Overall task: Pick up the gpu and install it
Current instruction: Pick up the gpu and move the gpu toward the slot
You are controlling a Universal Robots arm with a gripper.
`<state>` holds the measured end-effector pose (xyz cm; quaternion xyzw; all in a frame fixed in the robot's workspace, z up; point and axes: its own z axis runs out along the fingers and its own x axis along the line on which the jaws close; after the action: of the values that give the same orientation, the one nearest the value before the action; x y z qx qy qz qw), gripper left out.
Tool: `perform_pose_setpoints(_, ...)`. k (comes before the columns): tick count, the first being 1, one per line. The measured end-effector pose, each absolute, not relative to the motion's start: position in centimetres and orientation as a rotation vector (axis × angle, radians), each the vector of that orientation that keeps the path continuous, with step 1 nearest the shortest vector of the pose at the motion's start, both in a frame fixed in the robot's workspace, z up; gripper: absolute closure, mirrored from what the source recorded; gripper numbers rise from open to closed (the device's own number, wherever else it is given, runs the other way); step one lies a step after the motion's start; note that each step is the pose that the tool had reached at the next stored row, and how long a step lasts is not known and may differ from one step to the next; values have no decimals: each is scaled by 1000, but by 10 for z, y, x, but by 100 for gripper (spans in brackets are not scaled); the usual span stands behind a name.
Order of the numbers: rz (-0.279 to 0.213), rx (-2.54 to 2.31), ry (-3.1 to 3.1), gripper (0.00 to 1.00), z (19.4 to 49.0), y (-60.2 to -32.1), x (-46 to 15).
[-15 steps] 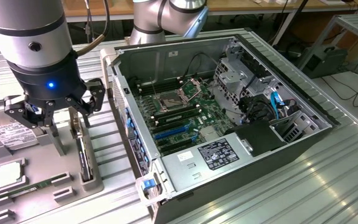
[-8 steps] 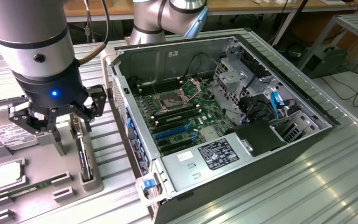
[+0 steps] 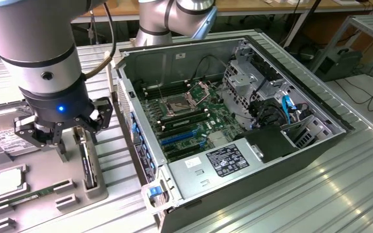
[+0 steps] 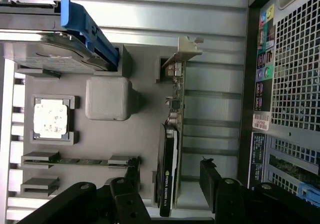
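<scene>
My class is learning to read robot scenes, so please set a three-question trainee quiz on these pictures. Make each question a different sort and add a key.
1. Fill in: the case lies with its side ____, so the motherboard shows.
2. True or false: the gripper is shut on the gpu.
3. Where is the gpu? A) installed in the case; B) on edge in the gray tray; C) held in the air.

Key
1. open
2. False: the gripper is open and straddles the gpu.
3. B
</scene>
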<state>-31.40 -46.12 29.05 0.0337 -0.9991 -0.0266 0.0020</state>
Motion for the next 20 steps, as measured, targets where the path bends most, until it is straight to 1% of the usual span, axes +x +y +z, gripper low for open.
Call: perform_pose_setpoints(20,-83,106,-3135,40,244,-461,-314)
